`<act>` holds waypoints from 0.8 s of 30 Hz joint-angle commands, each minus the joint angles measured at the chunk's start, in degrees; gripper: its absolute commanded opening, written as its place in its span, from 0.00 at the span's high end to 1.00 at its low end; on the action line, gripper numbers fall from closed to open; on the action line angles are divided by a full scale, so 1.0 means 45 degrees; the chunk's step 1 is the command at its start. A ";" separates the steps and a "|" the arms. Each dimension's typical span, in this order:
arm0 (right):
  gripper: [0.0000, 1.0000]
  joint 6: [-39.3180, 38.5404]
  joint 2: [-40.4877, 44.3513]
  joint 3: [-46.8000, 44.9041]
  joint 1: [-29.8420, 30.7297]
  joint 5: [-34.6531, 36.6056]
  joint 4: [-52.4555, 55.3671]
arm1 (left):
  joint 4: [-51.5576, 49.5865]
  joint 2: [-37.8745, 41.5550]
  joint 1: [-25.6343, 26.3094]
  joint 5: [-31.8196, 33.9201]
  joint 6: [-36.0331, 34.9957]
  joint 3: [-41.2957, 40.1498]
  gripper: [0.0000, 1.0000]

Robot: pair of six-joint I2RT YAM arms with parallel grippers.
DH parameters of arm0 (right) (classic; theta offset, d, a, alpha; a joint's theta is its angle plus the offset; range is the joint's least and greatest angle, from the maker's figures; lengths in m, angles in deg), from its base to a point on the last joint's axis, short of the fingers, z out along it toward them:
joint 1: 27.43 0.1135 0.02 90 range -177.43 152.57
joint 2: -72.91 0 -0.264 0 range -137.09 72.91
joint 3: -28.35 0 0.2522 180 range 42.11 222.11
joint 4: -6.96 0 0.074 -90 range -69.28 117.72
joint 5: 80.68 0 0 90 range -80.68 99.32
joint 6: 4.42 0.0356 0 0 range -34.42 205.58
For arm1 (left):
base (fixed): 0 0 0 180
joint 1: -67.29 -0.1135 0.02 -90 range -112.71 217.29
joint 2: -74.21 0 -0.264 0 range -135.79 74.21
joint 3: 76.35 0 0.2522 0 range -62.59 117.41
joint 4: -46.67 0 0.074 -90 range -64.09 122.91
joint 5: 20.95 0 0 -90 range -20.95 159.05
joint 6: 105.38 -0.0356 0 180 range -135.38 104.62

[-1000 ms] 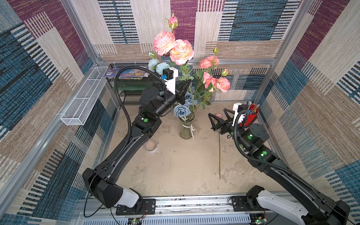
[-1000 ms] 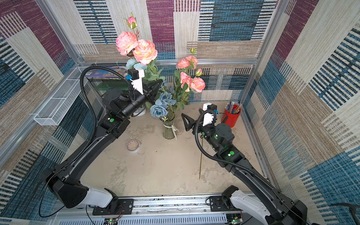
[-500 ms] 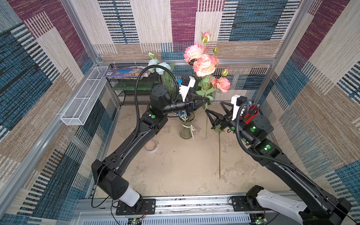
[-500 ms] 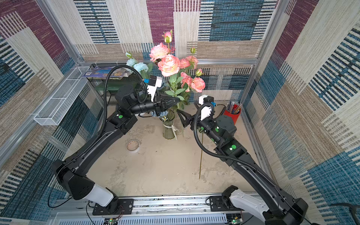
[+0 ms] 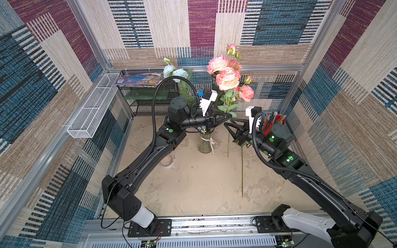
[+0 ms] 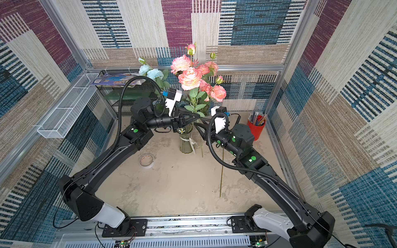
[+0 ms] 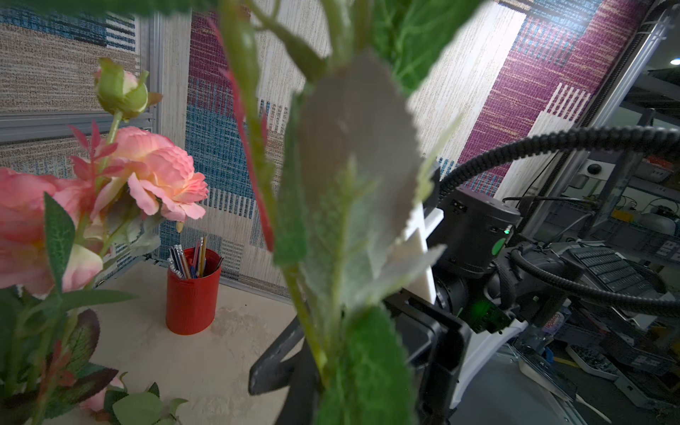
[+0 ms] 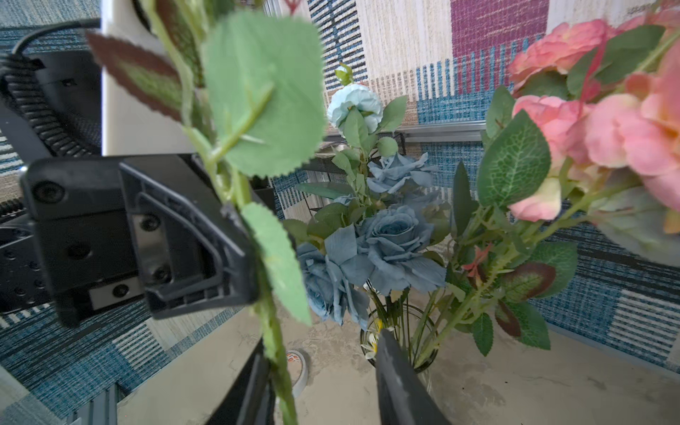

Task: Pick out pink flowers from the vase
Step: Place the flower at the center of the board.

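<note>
The left gripper (image 5: 229, 116), pinching the pink flower stem (image 5: 228, 144), has carried it clear to 3 o'clock of the vase (image 5: 205, 144). The right gripper (image 5: 228, 128) has narrowed around this stem with a gap remaining: handover is starting.

no text, label, brand or number can be read here. the booklet (image 5: 139, 78) on the black wire shelf (image 5: 150, 103) shows colourful print too small to make out, and the tag tied on the vase (image 5: 205, 144) shows no writing.
</note>
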 commanded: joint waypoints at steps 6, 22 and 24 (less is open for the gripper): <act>0.83 0.0058 -0.0270 0.0300 0.0027 -0.0895 0.0304 | 0.0428 -0.0060 0.0008 -0.0003 0.0352 0.0143 0.93; 1.00 0.0002 -0.0043 0.0227 0.0032 -0.0575 0.0792 | -0.0810 0.0159 0.0009 0.0966 -0.0680 0.0209 0.64; 1.00 -0.0056 0.0109 0.0204 0.0039 -0.0215 0.0967 | -0.1892 0.0424 0.0009 0.1955 -0.1510 0.0354 0.50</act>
